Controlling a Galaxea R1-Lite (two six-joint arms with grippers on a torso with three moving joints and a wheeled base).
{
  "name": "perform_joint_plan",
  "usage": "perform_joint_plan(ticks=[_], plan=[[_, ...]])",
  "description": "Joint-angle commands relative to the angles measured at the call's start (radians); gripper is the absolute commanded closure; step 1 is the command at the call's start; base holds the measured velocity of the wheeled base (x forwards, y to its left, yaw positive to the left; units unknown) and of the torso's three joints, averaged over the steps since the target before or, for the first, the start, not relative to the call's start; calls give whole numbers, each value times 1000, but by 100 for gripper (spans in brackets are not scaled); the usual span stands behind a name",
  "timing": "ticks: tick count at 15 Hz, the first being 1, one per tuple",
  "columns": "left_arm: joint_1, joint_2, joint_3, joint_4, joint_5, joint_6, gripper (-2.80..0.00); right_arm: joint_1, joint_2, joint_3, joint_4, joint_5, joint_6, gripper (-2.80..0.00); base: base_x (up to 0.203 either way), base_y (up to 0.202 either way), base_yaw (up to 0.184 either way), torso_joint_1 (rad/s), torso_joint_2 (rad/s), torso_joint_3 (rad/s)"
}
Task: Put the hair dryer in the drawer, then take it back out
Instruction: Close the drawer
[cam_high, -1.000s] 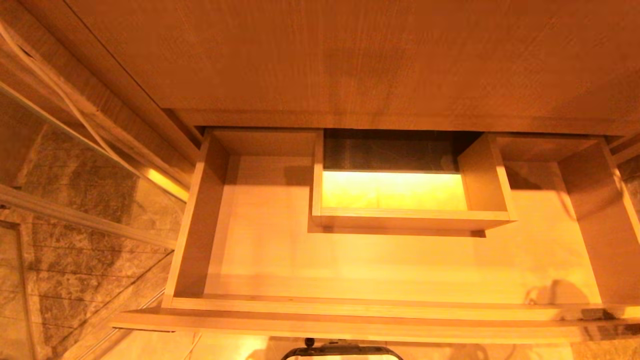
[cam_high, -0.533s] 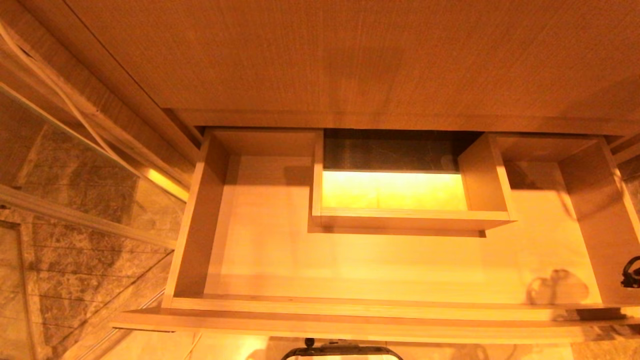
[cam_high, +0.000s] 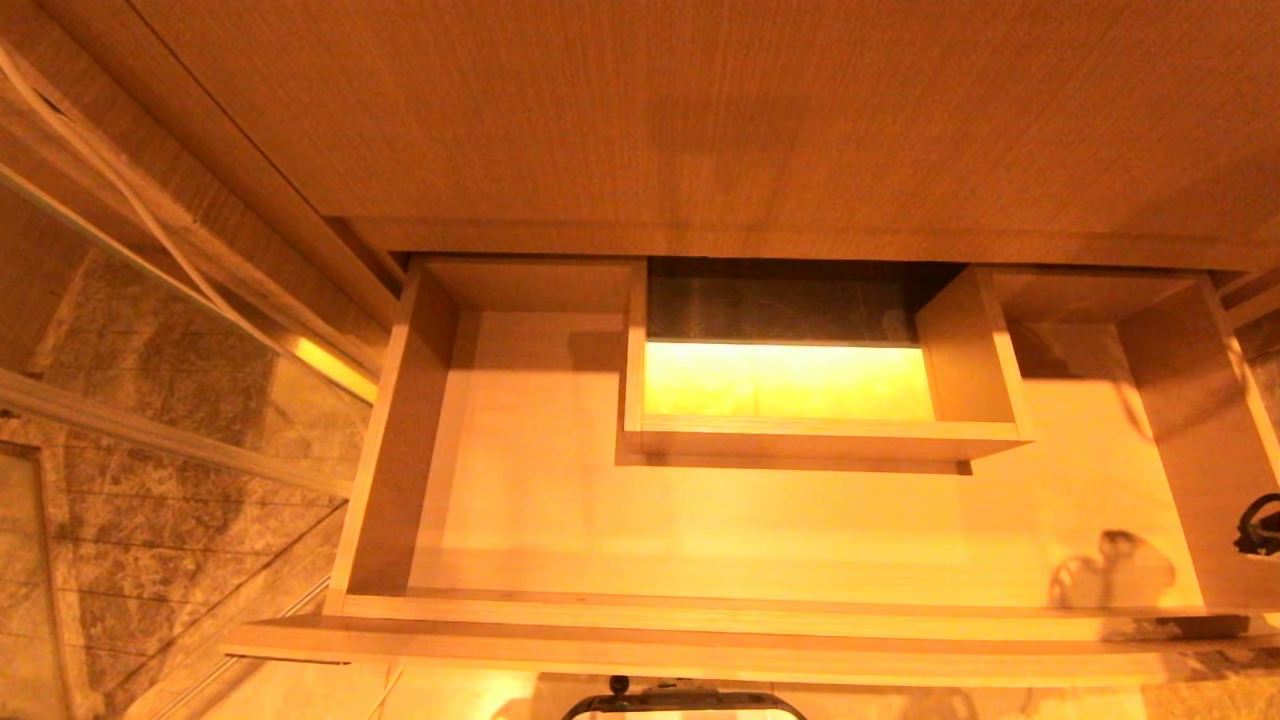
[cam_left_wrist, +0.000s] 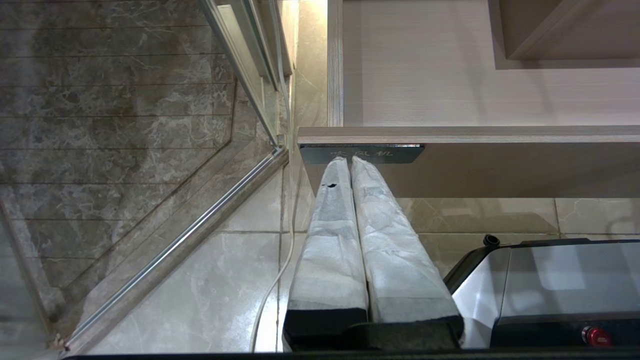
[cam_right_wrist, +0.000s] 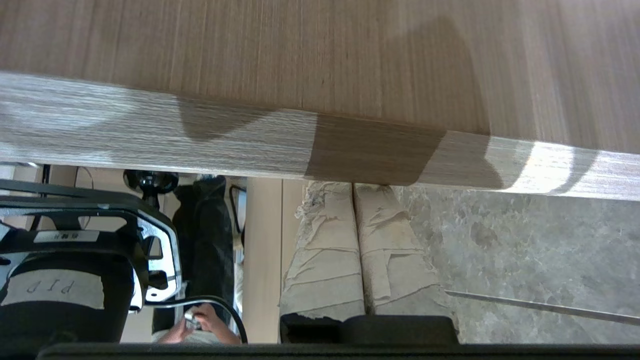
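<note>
The wide shallow light-wood drawer (cam_high: 520, 520) stands pulled out under the wood desk (cam_high: 700, 110), w/ nothing lying inside it, just its boxed cut-out (cam_high: 800, 440). The hair dryer isn't in any view, so I can't say where it is. Right claw (cam_right_wrist: 354, 192): padded fingers pressed together, holding nothing, just under a wood edge at the right. Left claw (cam_left_wrist: 350, 162): also closed and empty, parked by the drawer front's dark label plate (cam_left_wrist: 362, 153). Looks like either both halves are done or neither's begun.

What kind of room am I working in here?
Probably a bathroom vanity area: grey marble-look wall tiles, a metal-framed glass screen like a shower's, and a wide light-wood drawer pulled open under a wood countertop.
</note>
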Motion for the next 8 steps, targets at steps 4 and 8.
perform_joint_plan(ticks=[4,8], plan=[[0,0,2,0,0,0,0,2,-25,1,-62,41,-6,0,0,0,0,0,0,0],[0,0,2,0,0,0,0,17,-33,3,-221,76,-6,0,0,0,0,0,0,0]])
